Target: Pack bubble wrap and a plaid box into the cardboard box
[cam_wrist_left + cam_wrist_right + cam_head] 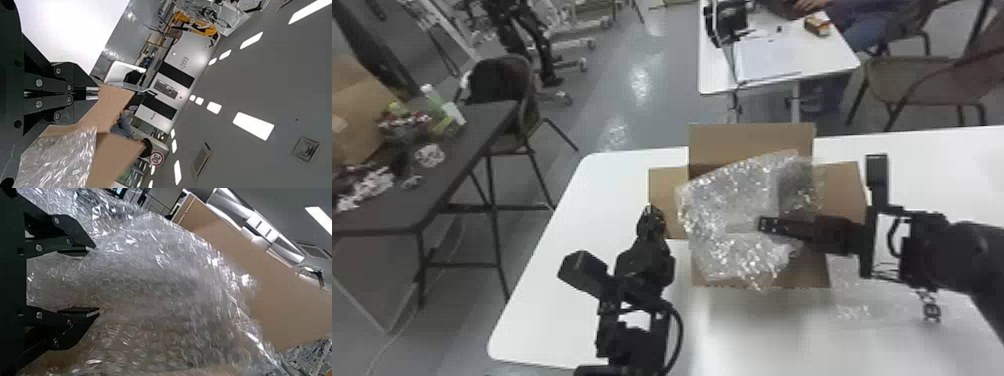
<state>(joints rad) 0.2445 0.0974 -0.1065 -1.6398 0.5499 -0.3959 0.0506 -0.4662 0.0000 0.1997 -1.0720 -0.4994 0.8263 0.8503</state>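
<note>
Right claw [95,281] released over bubble wrap [727,200] bulging from cardboard box [809,275]; left claw [93,93] clenched by left flap [667,187]. Wrap-packing seemingly underway; next, press wrap down inside.

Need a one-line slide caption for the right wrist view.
Right gripper with fingers apart at the bubble wrap, a brown cardboard flap beyond.

A white, round-cornered table [547,300] carries an open brown cardboard box [814,275] toward its twelve o'clock edge; between four and five o'clock from the box lies clear, glinting material [852,305], too blurred to name.
</note>
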